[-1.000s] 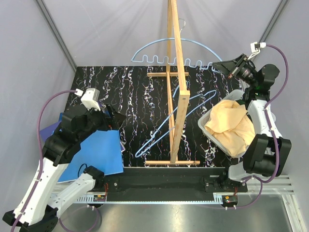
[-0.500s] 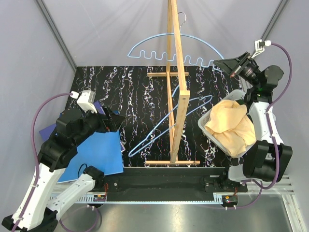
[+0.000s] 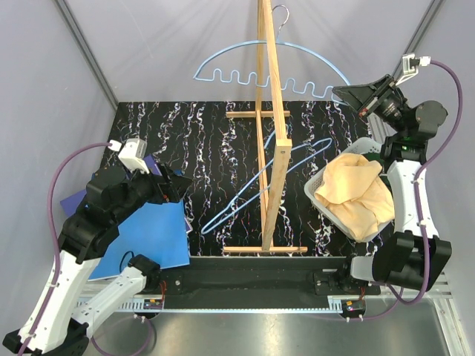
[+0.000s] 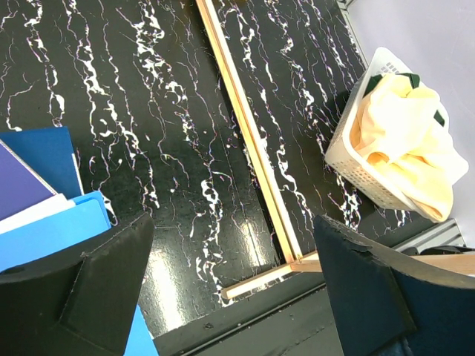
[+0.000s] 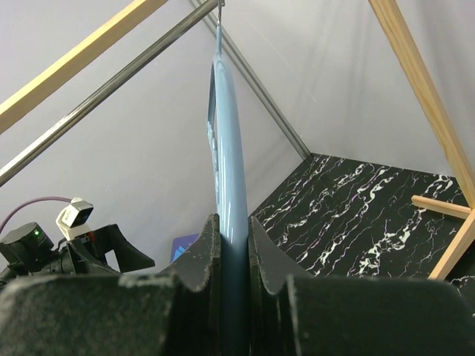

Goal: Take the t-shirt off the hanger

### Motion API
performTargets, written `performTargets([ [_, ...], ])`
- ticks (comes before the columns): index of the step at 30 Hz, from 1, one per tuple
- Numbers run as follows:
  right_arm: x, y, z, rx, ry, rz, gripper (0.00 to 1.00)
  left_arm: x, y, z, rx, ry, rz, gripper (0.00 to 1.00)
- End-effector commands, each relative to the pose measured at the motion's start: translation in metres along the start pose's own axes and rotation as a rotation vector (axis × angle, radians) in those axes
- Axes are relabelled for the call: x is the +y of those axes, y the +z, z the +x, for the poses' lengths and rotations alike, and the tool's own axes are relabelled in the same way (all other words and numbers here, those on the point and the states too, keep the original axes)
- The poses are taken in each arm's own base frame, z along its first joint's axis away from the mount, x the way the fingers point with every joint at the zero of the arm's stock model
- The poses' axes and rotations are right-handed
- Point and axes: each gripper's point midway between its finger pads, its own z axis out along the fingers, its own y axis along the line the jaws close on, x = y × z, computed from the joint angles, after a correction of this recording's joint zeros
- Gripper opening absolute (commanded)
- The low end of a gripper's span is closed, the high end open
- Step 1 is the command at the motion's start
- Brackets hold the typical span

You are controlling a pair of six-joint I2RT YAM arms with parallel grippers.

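Your t-shirt (image 3: 356, 196) is a pale yellow one, sitting crumpled in the white basket (image 3: 314, 191) at the right edge of the black marble-look table (image 3: 208, 141). It's bunched into soft folds and mounded above the rim, so it's off the hanger already. In the left wrist view a couple of dark green bits poke out beside the yellow cloth, but I can't tell if that's trim on the shirt or something else under it. The light blue hanger (image 5: 226, 148) hangs bare on the wooden rack (image 3: 271, 111), with its hook up by the metal rail (image 5: 104, 89). The exact spot where the hook meets the rail is cut off at the top of the right wrist view. Your right gripper (image 3: 343, 92) is pinched tight on the hanger's right-hand end, and the wrist camera sees it edge-on, squeezed between both fingers. Your left gripper (image 4: 230, 237) sits over the left side of the table with its fingers spread wide and nothing between them, just beside some blue folders (image 3: 152, 237). There's also a thin blue outline (image 3: 249, 196) over the glossy tabletop under the rack. It's a second hanger. The lower part of the basket is hidden behind the cloth and the right arm.
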Motion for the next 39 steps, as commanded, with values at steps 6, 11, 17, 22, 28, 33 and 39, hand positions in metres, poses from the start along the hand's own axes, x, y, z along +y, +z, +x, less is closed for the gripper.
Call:
performTargets([
  [6,0.037,-0.001,-0.018,-0.047,-0.070,-0.038,0.00,-0.012,-0.004,-0.013,-0.050,0.006,0.055,0.93],
  [11,0.036,-0.001,-0.024,-0.069,-0.110,0.004,0.00,-0.013,-0.006,-0.014,-0.050,0.008,0.059,0.93],
  [17,0.038,-0.003,-0.028,-0.075,-0.143,0.043,0.00,-0.013,-0.006,-0.014,-0.051,0.008,0.060,0.93],
  [22,0.048,-0.003,-0.029,-0.069,-0.149,0.022,0.00,-0.013,-0.006,-0.014,-0.049,0.008,0.061,0.93],
  [28,0.054,-0.004,-0.022,-0.040,-0.131,-0.030,0.00,-0.013,-0.006,-0.013,-0.050,0.008,0.058,0.93],
  [33,0.049,-0.005,-0.012,-0.012,-0.095,-0.039,0.00,-0.012,-0.007,-0.013,-0.052,0.010,0.059,0.93],
  [39,0.048,-0.003,-0.003,0.025,-0.080,-0.051,0.00,-0.012,-0.006,-0.013,-0.050,0.010,0.059,0.93],
])
